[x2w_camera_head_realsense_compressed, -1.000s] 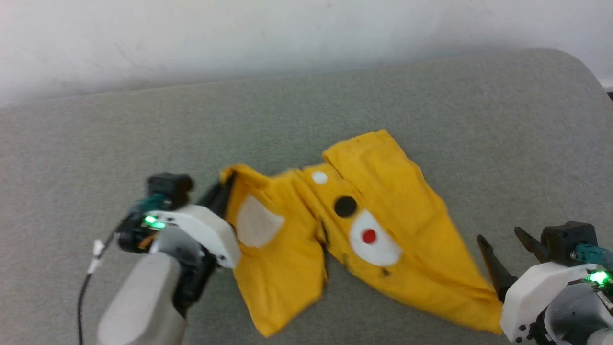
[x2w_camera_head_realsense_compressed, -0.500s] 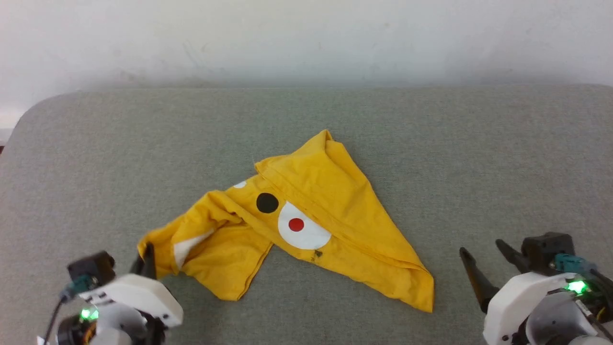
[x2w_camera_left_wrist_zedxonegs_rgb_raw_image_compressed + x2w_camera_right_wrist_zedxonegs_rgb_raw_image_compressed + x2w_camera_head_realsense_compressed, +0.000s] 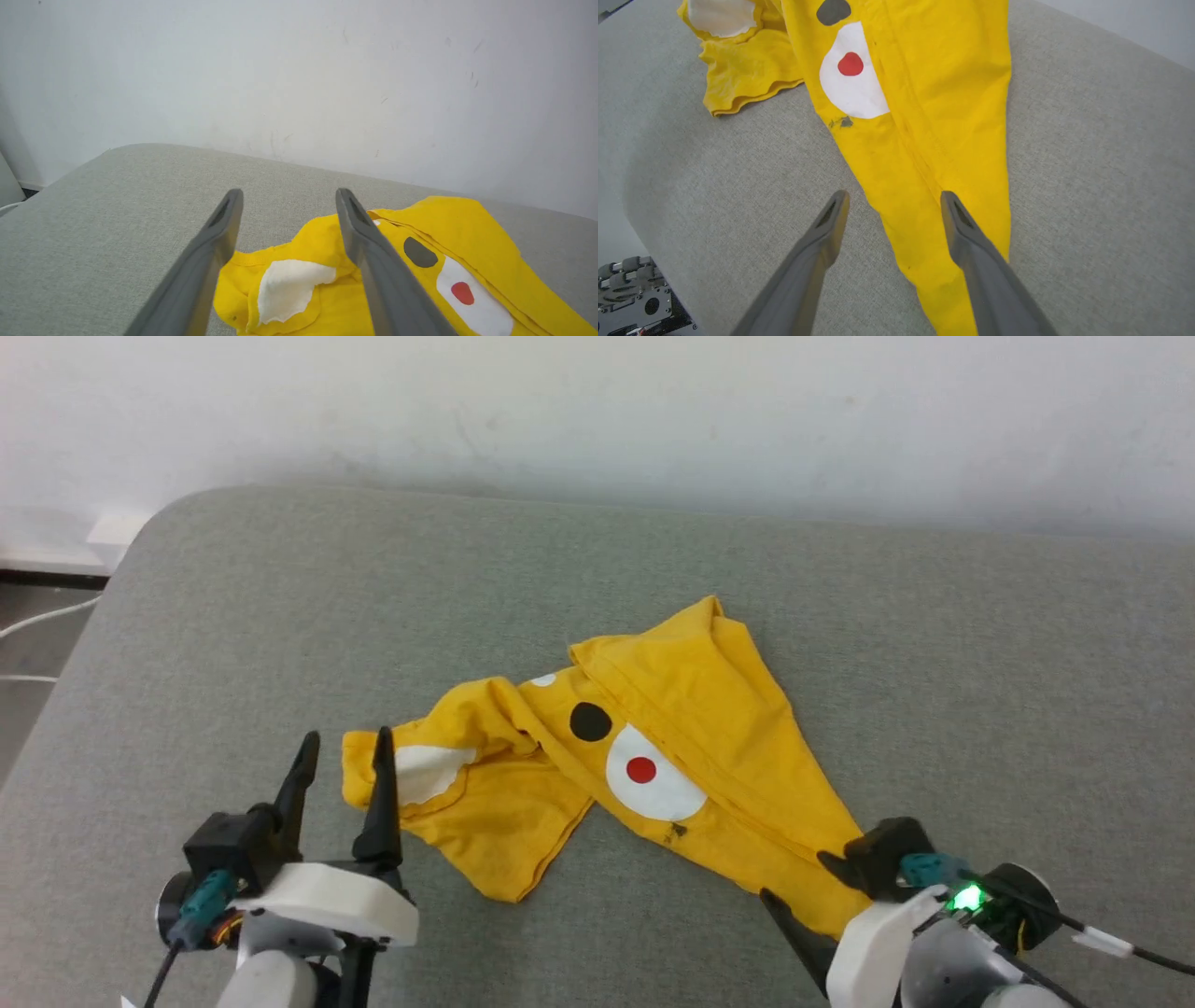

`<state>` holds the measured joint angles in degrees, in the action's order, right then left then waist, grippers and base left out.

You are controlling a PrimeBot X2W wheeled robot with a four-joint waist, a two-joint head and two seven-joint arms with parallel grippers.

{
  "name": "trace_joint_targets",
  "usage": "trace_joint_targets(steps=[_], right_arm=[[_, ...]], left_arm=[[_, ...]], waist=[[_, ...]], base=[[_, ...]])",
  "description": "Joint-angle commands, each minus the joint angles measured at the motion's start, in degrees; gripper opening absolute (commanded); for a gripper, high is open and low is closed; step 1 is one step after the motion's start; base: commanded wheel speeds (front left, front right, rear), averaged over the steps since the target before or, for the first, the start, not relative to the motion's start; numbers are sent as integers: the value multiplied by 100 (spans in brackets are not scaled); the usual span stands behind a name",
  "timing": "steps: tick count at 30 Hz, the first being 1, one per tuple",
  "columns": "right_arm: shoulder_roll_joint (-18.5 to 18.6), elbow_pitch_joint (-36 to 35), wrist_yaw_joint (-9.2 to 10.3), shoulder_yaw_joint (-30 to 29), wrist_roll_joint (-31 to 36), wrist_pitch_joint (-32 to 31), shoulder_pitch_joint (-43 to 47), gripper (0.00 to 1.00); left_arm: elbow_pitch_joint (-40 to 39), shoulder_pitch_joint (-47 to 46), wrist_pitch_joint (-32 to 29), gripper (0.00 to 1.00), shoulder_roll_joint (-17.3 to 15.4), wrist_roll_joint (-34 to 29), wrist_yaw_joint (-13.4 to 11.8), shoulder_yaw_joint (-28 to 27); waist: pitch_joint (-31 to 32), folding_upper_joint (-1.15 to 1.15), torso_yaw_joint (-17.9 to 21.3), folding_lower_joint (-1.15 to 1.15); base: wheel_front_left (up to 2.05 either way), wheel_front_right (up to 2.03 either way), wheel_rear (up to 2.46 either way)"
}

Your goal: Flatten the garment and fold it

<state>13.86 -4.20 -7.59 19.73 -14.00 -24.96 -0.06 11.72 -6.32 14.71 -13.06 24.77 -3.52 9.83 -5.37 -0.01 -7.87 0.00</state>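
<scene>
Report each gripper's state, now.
Left gripper: open, empty, at the shirt's edge.
Right gripper: open, empty, over the shirt's near corner.

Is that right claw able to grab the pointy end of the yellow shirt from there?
Probably yes: the right gripper is open, the yellow shirt has its narrow end lying right at the spread fingers on the grey surface, and nothing covers it.
</scene>
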Motion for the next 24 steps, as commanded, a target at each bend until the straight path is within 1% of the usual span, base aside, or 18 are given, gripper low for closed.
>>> trace_joint_targets(steps=[1,5,7,12,13,14,17,19,21,24], right_arm=[[82,181,10,137,-37,-54,-159,100],[338,844,10,591,-45,-175,-465,100],[432,1163,10,720,8,-174,-625,100],[457,1854,10,755,81,-72,-871,100],[478,1977,10,777,105,-71,-895,46],[511,2079,10,794,140,-56,-922,0],[621,2283,10,721,185,37,-996,0],[759,2321,10,593,199,118,-1063,0],[998,2318,10,420,236,158,-1156,0],[1491,2286,10,49,310,169,-1337,0]], left_arm=[[-146,70,26,100,70,-150,64,12],[-289,241,27,100,263,-327,136,3],[-258,279,28,100,312,-393,187,19],[-111,260,28,100,398,-483,295,1],[-83,250,28,100,410,-496,309,-9],[-56,242,28,100,423,-503,323,-21],[-11,209,29,100,462,-527,356,-71],[4,181,29,100,484,-546,375,-108],[-1,160,29,100,507,-561,404,-148],[4,136,29,100,543,-585,462,-174]], waist=[[12,1,-193,0],[-32,1,-348,0],[-77,1,-399,0],[-193,1,-473,0],[-210,1,-478,0],[-225,1,-478,0],[-251,1,-452,0],[-243,1,-411,0],[-224,1,-360,0],[-181,1,-301,0]], base=[[0,0,0],[0,0,0],[0,0,0],[0,0,0],[0,0,0],[0,0,0],[0,0,0],[0,0,0],[0,0,0],[0,0,0]])
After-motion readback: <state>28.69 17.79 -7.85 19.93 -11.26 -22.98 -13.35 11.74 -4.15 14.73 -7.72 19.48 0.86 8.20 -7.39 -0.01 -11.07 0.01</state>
